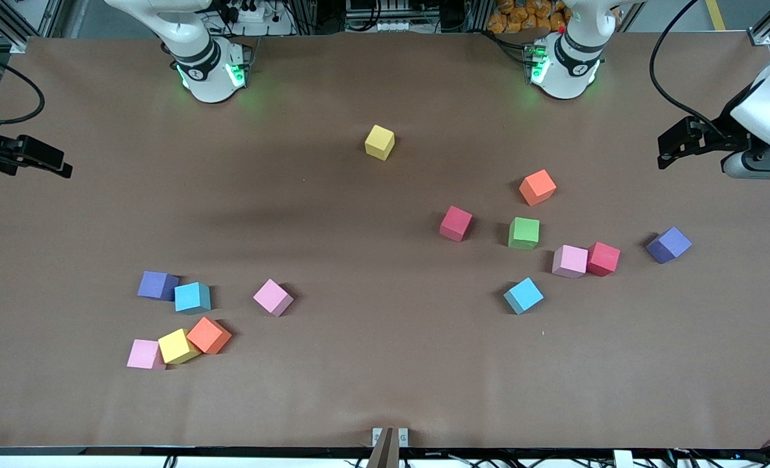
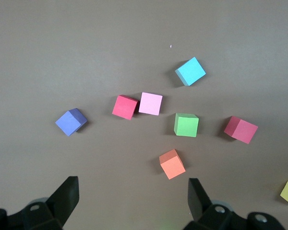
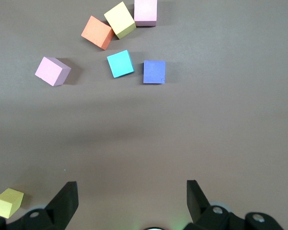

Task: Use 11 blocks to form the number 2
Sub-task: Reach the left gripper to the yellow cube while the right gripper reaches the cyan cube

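Plainly, both tools are parked high and wide apart, holding nothing, which looks like a waiting pose that leaves the whole surface (image 1: pixel 385 390) visible before any cube is chosen. The left tool (image 2: pixel 132 201) hangs over the left arm's end of the surface, its two fingers spread wide; the right tool (image 3: pixel 130 203) does the same over the right arm's end.

Under the left tool lies a loose scatter of blocks: an orange block (image 1: pixel 537 187), a crimson block (image 1: pixel 456 223), a green block (image 1: pixel 523 233), a pink block (image 1: pixel 570 261) touching a second crimson block (image 1: pixel 603 259), a purple block (image 1: pixel 668 245) and a blue block (image 1: pixel 523 296). Near the right arm's end sits a tighter cluster: purple (image 1: pixel 157 285) against blue (image 1: pixel 192 298), a pink one (image 1: pixel 273 298) apart, and pink (image 1: pixel 145 354), yellow (image 1: pixel 178 346) and orange (image 1: pixel 209 335) pressed in a row. A lone yellow block (image 1: pixel 380 142) rests nearer the bases.

They are small matte cubes, turned every which way; no figure is begun yet.
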Robot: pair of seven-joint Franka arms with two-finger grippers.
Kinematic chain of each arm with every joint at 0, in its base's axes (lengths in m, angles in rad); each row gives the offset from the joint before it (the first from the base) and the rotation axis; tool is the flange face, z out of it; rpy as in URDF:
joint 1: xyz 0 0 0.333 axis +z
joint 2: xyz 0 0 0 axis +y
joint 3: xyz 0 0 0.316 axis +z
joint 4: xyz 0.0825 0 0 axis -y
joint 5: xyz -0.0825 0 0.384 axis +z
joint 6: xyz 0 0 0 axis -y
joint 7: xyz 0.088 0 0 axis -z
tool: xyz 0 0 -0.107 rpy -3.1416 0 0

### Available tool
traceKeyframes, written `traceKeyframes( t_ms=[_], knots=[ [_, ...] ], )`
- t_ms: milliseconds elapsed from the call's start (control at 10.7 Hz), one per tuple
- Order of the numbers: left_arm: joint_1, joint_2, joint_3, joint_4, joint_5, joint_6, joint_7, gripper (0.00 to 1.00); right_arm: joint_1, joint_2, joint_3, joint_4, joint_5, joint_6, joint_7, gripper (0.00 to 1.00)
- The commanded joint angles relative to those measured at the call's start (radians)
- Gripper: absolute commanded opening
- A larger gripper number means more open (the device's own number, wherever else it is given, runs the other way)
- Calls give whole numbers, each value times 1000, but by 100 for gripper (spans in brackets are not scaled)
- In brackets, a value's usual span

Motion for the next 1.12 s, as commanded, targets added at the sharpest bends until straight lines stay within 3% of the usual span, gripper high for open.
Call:
traceKeyframes(
  t_ms=[0, 466, 838, 1024],
  knots=[
    [18, -20, -3, -6, -21, -13, 6, 100, -2, -33, 5, -33, -2, 7, 18, 100],
    [19, -10, -28, -18, -24, -16, -101, 100, -3, -24, 5, -22, 4, 3, 4, 100],
    [-52, 43, -176, -49, -21, -3, -353, 100, 30, 20, 6, -22, 15, 21, 4, 100],
    [-73, 52, -246, -84, -24, 31, -378, 100, 44, 58, 6, -22, 50, 68, 1, 100]
  ],
)
